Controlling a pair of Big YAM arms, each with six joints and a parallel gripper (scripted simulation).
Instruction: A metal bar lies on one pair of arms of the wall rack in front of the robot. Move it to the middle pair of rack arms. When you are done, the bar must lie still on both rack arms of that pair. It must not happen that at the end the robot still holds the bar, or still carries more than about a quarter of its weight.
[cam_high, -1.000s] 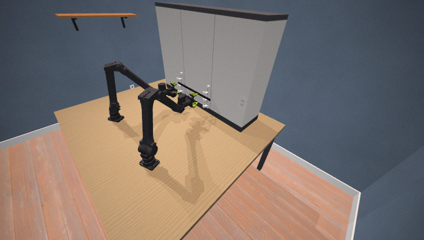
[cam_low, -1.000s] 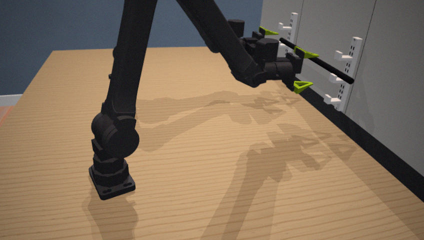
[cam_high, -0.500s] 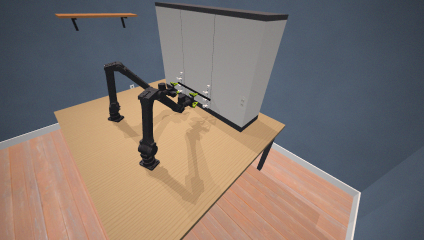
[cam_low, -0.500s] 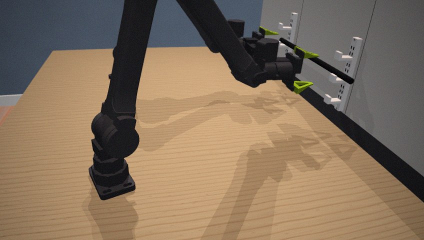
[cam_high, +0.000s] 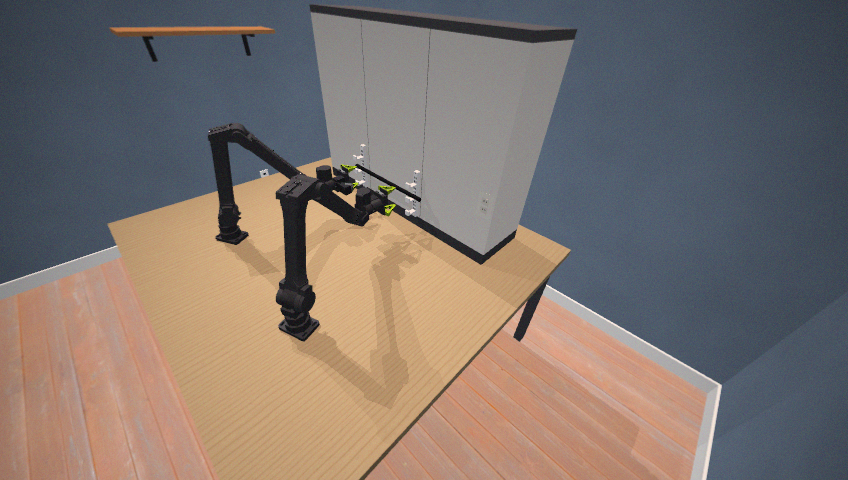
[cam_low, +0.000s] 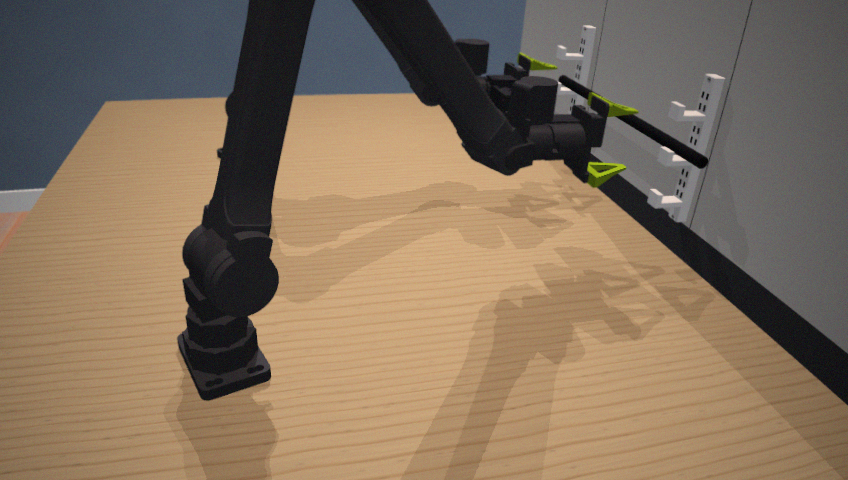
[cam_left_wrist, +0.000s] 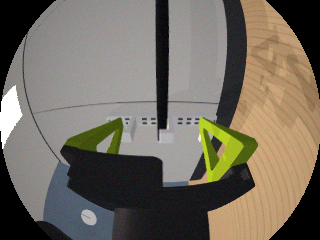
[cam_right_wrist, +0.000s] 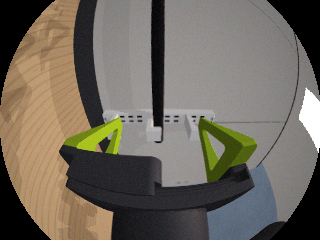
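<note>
A large pale cabinet (cam_high: 392, 89) (cam_low: 803, 178) (cam_left_wrist: 90, 75) (cam_right_wrist: 215, 65) is standing along the back edge of the wooden counter (cam_high: 178, 285) (cam_low: 386, 386) (cam_left_wrist: 280, 125) (cam_right_wrist: 40, 100). The left arm (cam_high: 222, 172) (cam_low: 471, 56) (cam_left_wrist: 160, 225) is being carried by a base nearer the left edge, and the right arm (cam_high: 294, 243) (cam_low: 249, 136) (cam_right_wrist: 160, 225) by one farther toward the right edge; both are being stretched toward the cabinet. The black bar (cam_high: 389, 182) (cam_low: 660, 136) (cam_left_wrist: 162, 60) (cam_right_wrist: 158, 60) is lying lengthwise above the back edge, being borne by the middle holder (cam_low: 562, 89) (cam_left_wrist: 166, 136) at its left end and the middle holder (cam_high: 408, 199) (cam_low: 669, 155) (cam_right_wrist: 153, 133) at its right end. These holders are being carried by the left upright (cam_high: 363, 151) (cam_low: 585, 47) (cam_left_wrist: 149, 120) and the right upright (cam_high: 415, 178) (cam_low: 711, 113) (cam_right_wrist: 182, 115), each with another holder above and another below.

The left hand (cam_high: 357, 176) (cam_low: 553, 89) (cam_left_wrist: 161, 119) is being held wide, with nothing gripped, in front of the bar near its left end. The right hand (cam_high: 395, 198) (cam_low: 630, 139) (cam_right_wrist: 160, 119) is likewise being held wide and unloaded, nearer the right end. In each wrist view the bar is showing between the two green fingers, and neither finger is being pressed against it.
</note>
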